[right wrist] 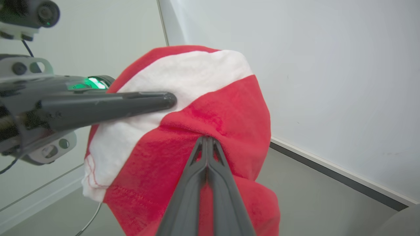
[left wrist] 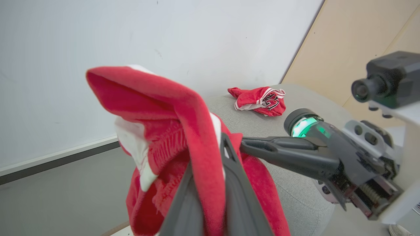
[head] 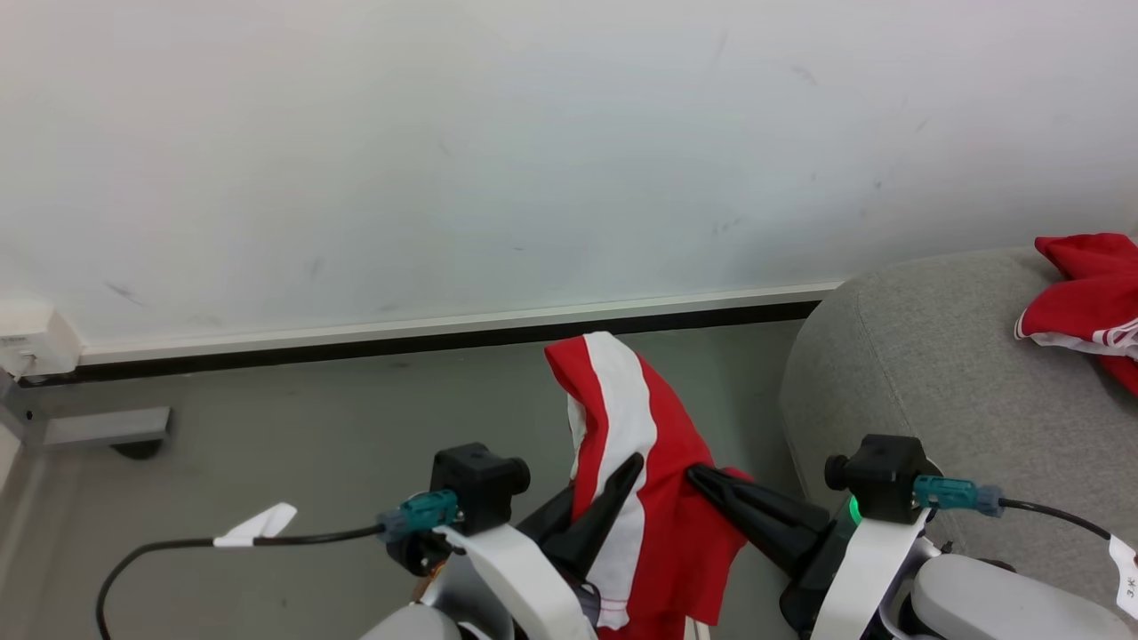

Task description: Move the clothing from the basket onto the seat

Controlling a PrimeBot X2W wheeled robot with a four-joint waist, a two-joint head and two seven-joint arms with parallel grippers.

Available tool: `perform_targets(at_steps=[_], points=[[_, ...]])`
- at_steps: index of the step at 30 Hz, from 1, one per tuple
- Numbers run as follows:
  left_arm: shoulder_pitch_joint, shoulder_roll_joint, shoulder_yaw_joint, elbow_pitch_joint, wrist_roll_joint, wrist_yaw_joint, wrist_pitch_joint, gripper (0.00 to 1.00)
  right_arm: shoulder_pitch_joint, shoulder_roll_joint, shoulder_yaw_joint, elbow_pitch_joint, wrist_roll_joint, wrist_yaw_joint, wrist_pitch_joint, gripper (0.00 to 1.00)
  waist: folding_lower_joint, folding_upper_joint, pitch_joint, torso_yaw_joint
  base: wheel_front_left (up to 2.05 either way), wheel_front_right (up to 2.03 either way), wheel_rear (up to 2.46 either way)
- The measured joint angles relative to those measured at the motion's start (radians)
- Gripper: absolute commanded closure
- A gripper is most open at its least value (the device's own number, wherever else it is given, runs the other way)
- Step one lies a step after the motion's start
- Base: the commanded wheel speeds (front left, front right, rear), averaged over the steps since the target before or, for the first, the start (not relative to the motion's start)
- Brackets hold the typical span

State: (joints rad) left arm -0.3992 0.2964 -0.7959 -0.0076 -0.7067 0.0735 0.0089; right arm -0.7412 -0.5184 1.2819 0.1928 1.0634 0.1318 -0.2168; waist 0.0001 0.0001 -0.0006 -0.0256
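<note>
A red garment with a broad white stripe [head: 622, 418] hangs in the air between my two grippers, above the floor. My left gripper [left wrist: 208, 154] is shut on it, with red cloth running up between its fingers. My right gripper [right wrist: 206, 139] reaches in from the seat's side and is shut on a fold of the same garment. The grey seat [head: 925, 373] lies to the right, and a second red garment with white trim and black numerals [left wrist: 260, 100] lies crumpled on it. The basket is mostly out of view, with a bit of its rim showing below the garment.
A white wall with a pale skirting board and dark gap [head: 444, 333] runs behind the grey floor [head: 293, 444]. A white socket box [head: 27, 342] sits at far left. A black cable with a white tag [head: 258, 526] trails from my left wrist.
</note>
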Motion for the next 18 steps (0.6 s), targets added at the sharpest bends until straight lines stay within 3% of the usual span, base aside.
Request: perform_targets(at_steps=[2, 4, 5, 6, 8, 9, 11, 18], points=[[0.000, 0.000, 0.001, 0.003, 0.000, 0.004, -0.002, 0.98, -0.004, -0.005, 0.000, 0.001, 0.002, 0.000, -0.013, 1.00, 0.0000, 0.0000, 0.000, -0.002, 0.00, 0.00, 0.00], [0.001, 0.000, 0.000, 0.006, 0.000, 0.007, -0.004, 0.87, -0.010, -0.009, 0.000, 0.001, 0.004, 0.000, -0.022, 1.00, 0.0000, 0.0000, -0.001, -0.004, 0.00, 0.00, 0.00], [0.002, -0.001, 0.000, 0.007, 0.000, 0.009, -0.010, 0.72, -0.012, -0.010, 0.000, 0.001, 0.004, 0.000, -0.022, 1.00, 0.0000, 0.0000, -0.001, -0.004, 0.00, 0.00, 0.00], [0.003, -0.001, 0.000, 0.009, 0.002, 0.011, -0.011, 0.68, -0.012, -0.011, 0.000, 0.001, 0.005, 0.000, -0.027, 1.00, 0.0000, 0.0000, -0.002, -0.005, 0.00, 0.00, 0.00], [0.005, -0.002, 0.000, 0.012, 0.002, 0.016, -0.019, 0.45, -0.013, -0.015, 0.000, 0.002, 0.008, 0.000, -0.031, 1.00, 0.0000, 0.0000, -0.003, -0.006, 0.00, 0.00, 0.00], [0.007, -0.002, 0.000, 0.013, 0.003, 0.016, -0.021, 0.15, -0.015, -0.017, 0.000, 0.004, 0.009, 0.000, -0.035, 1.00, 0.0000, 0.0000, -0.003, -0.006, 0.00, 0.00, 0.00], [0.009, -0.003, -0.002, 0.019, 0.006, 0.017, -0.028, 0.00, -0.017, -0.021, 0.000, 0.008, 0.013, 0.000, -0.040, 1.00, 0.0000, 0.0000, -0.004, -0.006, 0.00, 0.00, 0.00], [0.015, -0.003, -0.006, 0.033, 0.012, 0.024, -0.045, 0.00, -0.035, -0.045, -0.014, 0.019, 0.032, 0.000, -0.044, 1.00, 0.0000, 0.0000, -0.005, -0.012, 0.00, 0.00, 0.00]])
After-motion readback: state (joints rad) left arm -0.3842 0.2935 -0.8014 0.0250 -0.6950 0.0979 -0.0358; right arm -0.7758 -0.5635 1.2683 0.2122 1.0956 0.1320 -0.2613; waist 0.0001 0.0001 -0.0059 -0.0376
